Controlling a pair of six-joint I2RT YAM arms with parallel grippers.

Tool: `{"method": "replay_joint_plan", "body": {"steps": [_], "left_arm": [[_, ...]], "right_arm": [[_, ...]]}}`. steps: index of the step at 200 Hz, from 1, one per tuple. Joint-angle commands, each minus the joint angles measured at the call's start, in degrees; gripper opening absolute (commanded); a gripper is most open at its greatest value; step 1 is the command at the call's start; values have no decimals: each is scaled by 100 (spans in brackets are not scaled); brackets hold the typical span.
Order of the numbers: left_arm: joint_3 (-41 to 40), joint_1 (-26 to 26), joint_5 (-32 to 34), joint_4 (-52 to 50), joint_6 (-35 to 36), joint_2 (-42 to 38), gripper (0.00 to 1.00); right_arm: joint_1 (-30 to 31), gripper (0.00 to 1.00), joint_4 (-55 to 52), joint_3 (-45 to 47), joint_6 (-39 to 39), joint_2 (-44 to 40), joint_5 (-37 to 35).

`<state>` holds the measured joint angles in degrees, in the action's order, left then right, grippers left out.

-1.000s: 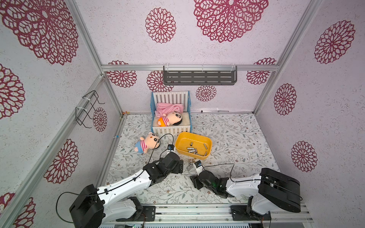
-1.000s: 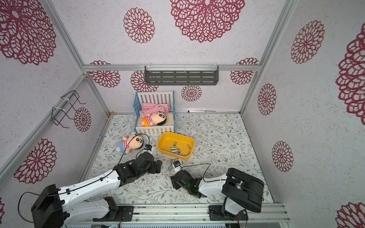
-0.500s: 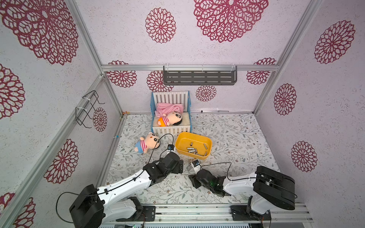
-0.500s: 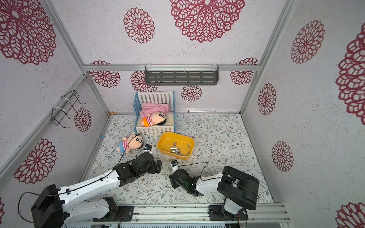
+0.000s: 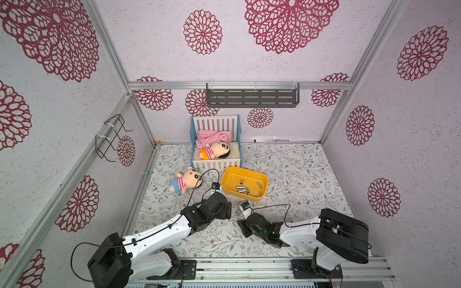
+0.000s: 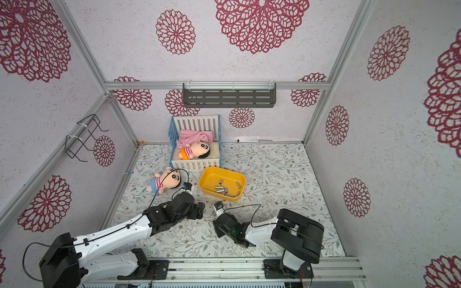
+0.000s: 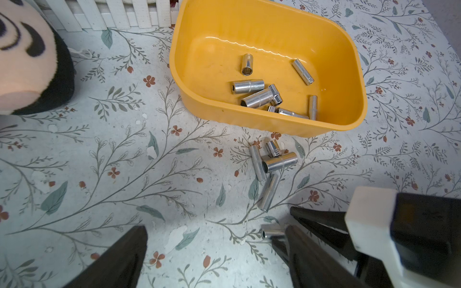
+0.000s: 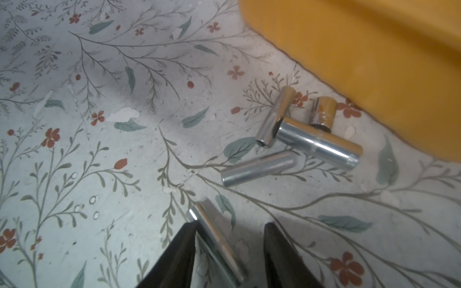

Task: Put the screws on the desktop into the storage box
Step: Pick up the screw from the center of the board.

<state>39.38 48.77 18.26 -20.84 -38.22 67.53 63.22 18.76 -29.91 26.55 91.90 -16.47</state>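
The yellow storage box (image 5: 250, 198) (image 7: 274, 126) stands on the leafy desktop (image 5: 299, 174) with several silver screws (image 7: 259, 96) inside. Several more screws (image 7: 274, 162) (image 8: 316, 144) lie in a cluster on the desktop by its near wall (image 8: 361, 62). My right gripper (image 8: 229, 246) (image 5: 244, 228) is low over the desktop, jaws part-way open around one loose screw (image 8: 214, 232) (image 7: 273, 230). That screw lies against one finger, with a gap to the other. My left gripper (image 7: 214, 249) (image 5: 225, 209) hovers just beside it, wide open and holding nothing.
A plush doll (image 5: 185, 180) lies left of the box. Behind it stands a white-and-blue crib (image 5: 216, 163) holding another doll. A grey shelf (image 5: 252, 98) hangs on the back wall and a wire rack (image 5: 109, 137) on the left wall.
The right gripper has slid a little to the left and its jaws have narrowed around a screw on the desktop. The left arm has not moved.
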Motion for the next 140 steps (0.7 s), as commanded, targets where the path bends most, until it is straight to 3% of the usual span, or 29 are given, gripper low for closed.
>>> {"method": "replay_joint_plan", "body": {"steps": [1,140], "left_arm": [[-29,-66,-48,-8,-39,42,92],[-52,-99,69,-8,-62,-58,92]], "right_arm": [[97,47,-242,-67,-6,5,56],[602,25,-1264,-717,466,372,-675]]}}
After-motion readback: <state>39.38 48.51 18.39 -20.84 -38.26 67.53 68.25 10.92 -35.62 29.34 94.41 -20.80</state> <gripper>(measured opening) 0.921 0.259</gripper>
